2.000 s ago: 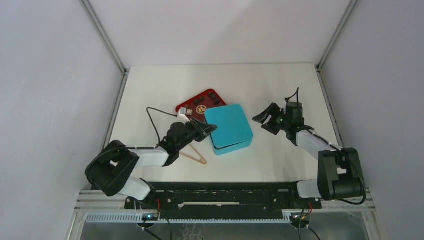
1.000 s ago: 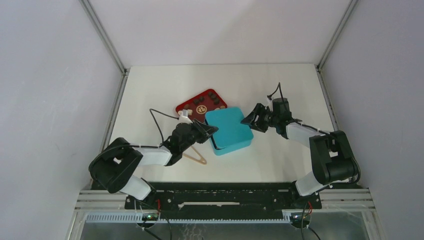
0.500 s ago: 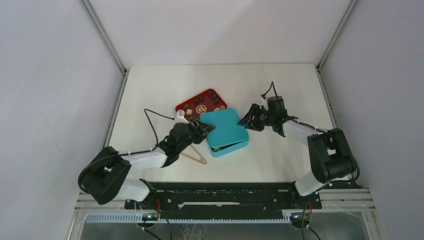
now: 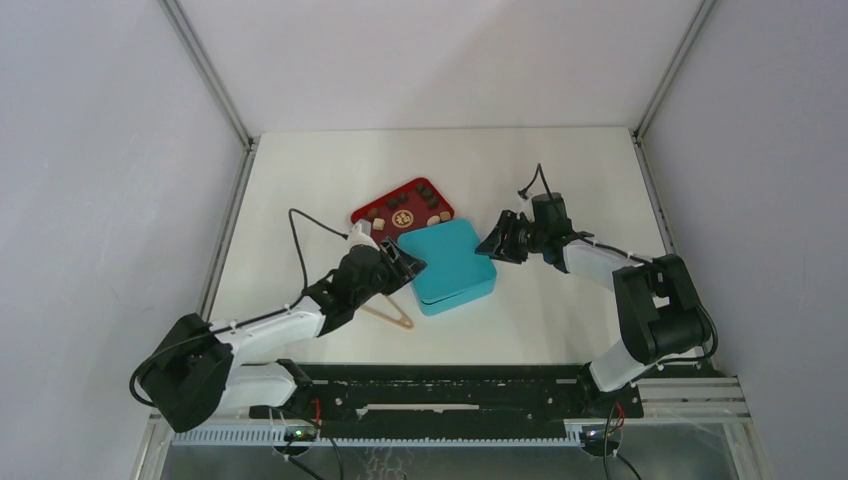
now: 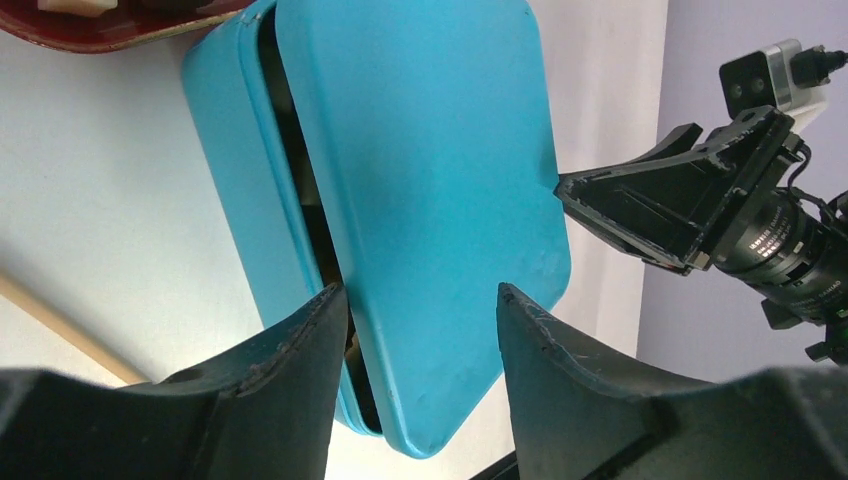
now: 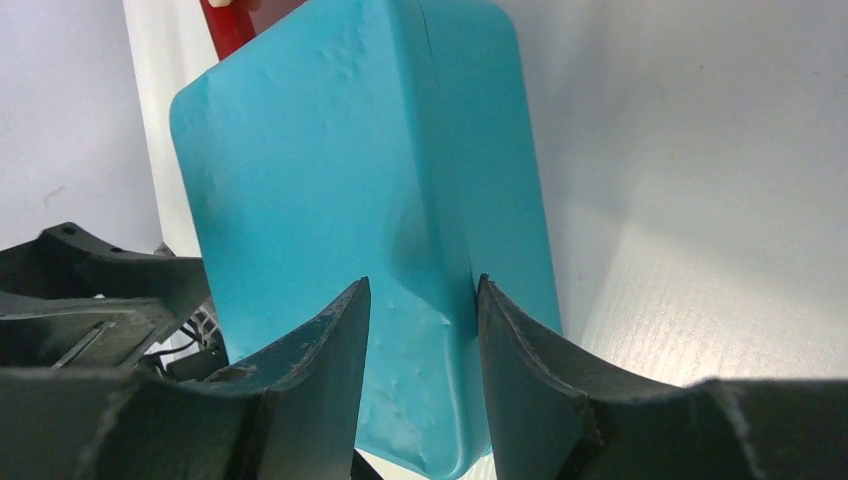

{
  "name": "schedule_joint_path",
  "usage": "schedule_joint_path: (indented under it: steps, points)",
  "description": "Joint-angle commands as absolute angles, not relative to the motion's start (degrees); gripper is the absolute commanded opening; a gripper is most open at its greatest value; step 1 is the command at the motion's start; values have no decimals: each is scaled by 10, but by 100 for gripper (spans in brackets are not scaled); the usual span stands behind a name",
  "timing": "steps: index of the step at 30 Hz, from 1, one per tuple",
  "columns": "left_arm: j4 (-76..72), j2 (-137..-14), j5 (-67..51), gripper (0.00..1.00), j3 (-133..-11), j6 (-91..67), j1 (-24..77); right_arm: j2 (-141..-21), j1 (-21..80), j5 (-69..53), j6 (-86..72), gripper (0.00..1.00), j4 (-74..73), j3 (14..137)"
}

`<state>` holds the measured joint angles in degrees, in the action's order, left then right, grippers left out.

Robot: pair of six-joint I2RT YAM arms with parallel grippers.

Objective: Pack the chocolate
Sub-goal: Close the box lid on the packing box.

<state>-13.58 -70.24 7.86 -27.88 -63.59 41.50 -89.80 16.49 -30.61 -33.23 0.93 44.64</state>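
Small dark and tan pieces of chocolate (image 4: 426,191) lie on the red tray (image 4: 372,211) behind the teal box (image 4: 452,262). The box's lid (image 5: 430,150) sits askew on the base (image 5: 225,150), with a dark gap along the left side. My left gripper (image 4: 408,262) (image 5: 420,295) is open. Its fingers straddle the lid's near left corner without pinching it. My right gripper (image 4: 490,245) (image 6: 420,285) straddles the box's right edge, jaws apart, one finger over the lid (image 6: 320,180). Whether its fingers press on the box is unclear.
Tan wooden tongs (image 4: 386,314) lie on the table under my left arm, to the left of the box. The red tray's corner (image 6: 232,22) touches the box's far side. White walls and metal rails bound the table on three sides.
My left gripper has opened and let go of the lid, which has sunk from its raised tilt onto the box. My right gripper has moved in to the box's right edge and narrowed.
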Motion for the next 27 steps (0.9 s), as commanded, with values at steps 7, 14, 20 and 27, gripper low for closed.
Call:
schedule_joint_path:
  steps: [7,14,20,27]
  points:
    - [-13,-638,98,66,-329,-577,425,-904,171,-326,-298,50,13,468]
    - [15,-628,110,68,-324,-572,413,-898,176,-332,-289,48,12,468]
    - [-22,-673,74,66,-329,-558,393,-895,185,-324,-274,46,3,468]
    - [-67,-713,31,58,-309,-575,381,-886,196,-307,-267,45,-16,463]
